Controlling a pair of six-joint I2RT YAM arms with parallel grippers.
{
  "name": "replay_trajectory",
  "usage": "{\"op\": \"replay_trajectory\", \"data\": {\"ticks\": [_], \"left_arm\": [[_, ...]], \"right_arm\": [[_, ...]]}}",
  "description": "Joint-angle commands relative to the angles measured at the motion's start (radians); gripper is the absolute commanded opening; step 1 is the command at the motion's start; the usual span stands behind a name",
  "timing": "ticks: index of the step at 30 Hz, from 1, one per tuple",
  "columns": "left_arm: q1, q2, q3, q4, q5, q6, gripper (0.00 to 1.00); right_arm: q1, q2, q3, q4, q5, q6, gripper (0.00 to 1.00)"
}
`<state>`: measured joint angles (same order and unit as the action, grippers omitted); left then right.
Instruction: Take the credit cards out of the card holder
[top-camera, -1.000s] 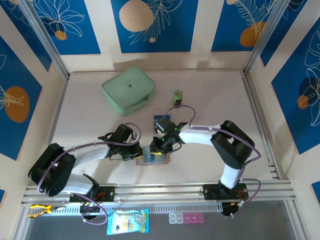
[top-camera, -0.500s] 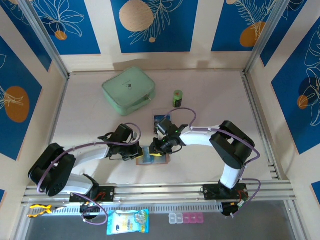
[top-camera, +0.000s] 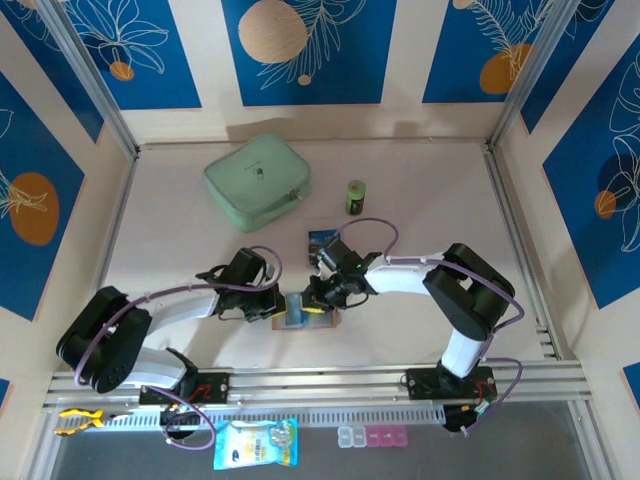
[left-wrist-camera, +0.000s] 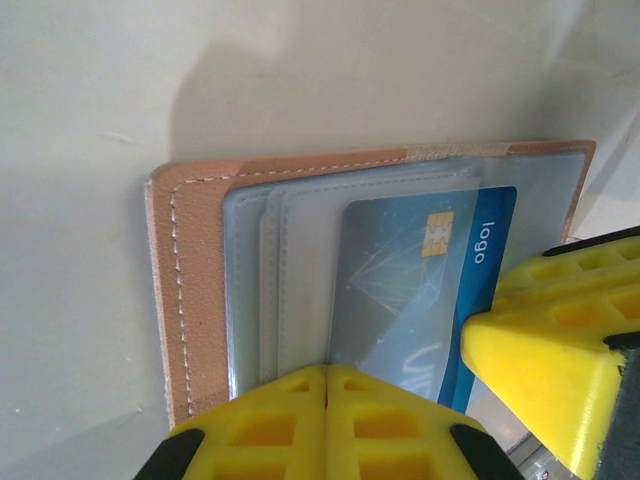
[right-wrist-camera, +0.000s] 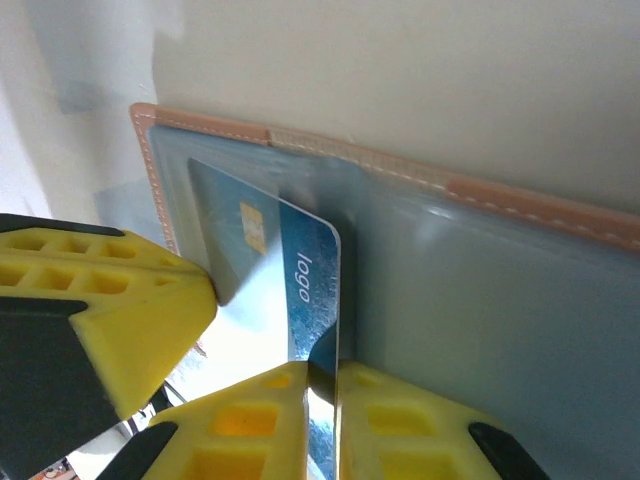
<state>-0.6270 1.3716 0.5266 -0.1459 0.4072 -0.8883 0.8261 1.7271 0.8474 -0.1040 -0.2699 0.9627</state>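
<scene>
Credit card (right-wrist-camera: 298, 285), between right gripper's fingers, not yet clamped

The card holder (left-wrist-camera: 190, 300) lies open and flat on the table (top-camera: 420, 200), inner face up. The outer shell is tan leather with pale stitching along the edge. The inner pockets are grey, translucent and stacked in overlapping tiers. One blue card (left-wrist-camera: 420, 280), with a gold chip and the word "logo" in white print, is partly drawn out of a pocket. A second blue card (top-camera: 322, 240) lies flat farther back, apart from the holder.
</scene>
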Motion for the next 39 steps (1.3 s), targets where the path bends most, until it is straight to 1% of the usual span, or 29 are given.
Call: {"op": "replay_trajectory", "data": {"ticks": [1,10,14,17,23,39], "left_arm": [[-0.005,0.006,-0.005,-0.045,-0.030,0.010,0.06],[-0.006,0.005,-0.005,-0.046,-0.032,0.006,0.06],[-0.006,0.003,-0.004,-0.050,-0.034,0.008,0.06],[-0.006,0.004,-0.004,-0.057,-0.038,0.012,0.06],[-0.005,0.010,-0.012,-0.055,-0.041,0.013,0.06],[-0.005,0.018,-0.016,-0.043,-0.038,0.012,0.06]], "right_arm": [[-0.012,-0.037,-0.031,-0.011,-0.004,0.013,0.14],[-0.024,-0.089,-0.061,-0.013,-0.001,0.006,0.11],[-0.029,-0.058,-0.052,0.025,-0.043,0.003,0.15],[-0.025,-0.025,-0.034,0.034,-0.051,0.006,0.18],[-0.024,0.016,-0.022,0.051,-0.065,0.016,0.19],[-0.022,0.015,-0.054,0.161,-0.120,0.056,0.16]]}}
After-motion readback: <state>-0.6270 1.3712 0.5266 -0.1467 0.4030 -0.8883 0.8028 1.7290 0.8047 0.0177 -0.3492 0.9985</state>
